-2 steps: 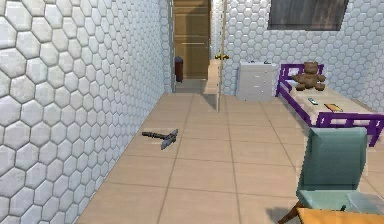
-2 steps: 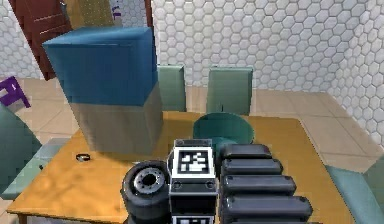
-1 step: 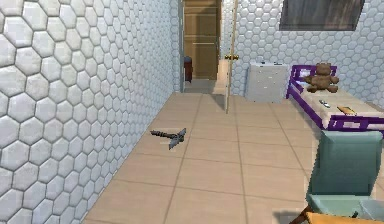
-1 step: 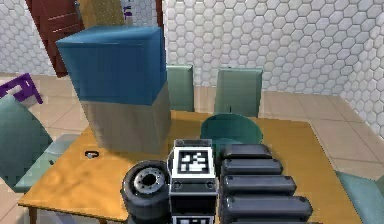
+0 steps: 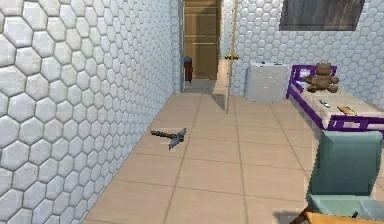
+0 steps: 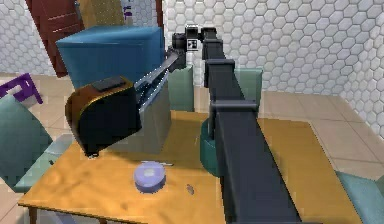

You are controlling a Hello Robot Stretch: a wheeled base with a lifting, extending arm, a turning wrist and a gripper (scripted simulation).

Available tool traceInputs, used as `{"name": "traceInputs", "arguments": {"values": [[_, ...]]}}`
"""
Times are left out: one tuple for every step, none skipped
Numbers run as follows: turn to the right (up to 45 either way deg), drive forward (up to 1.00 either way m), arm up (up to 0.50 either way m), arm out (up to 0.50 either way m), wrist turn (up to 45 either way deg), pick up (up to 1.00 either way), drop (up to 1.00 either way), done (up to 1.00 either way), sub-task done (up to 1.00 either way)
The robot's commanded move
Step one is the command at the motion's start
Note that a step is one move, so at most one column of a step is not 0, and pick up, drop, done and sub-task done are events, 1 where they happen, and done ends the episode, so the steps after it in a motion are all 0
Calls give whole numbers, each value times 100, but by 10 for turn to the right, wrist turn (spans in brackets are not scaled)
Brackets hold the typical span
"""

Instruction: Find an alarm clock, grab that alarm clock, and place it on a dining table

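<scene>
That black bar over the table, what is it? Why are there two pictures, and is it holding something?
The black bar is a robot's arm. The robot rolls on wheels and has just this one arm. At the arm's far end is a gripper, a kind of hand with two thin fingers.

One picture looks ahead from the robot. It shows a tiled hallway, a small dark thing on the floor, and a purple bed with a teddy bear on it.

The other picture looks sideways, where the arm reaches over a wooden table. On the table lies a small round lilac thing. Farther back is a big blue box. A green chair stands beside the table.

The gripper shows against the box, and it holds a black rounded thing.
</scene>
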Motion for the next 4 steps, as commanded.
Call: {"name": "traceInputs", "arguments": {"values": [[0,0,0,0,450,0,0,0,0],[0,0,0,0,450,0,0,0,0],[0,0,0,0,360,0,0,0,0],[0,0,-14,0,0,0,0,0,0]]}}
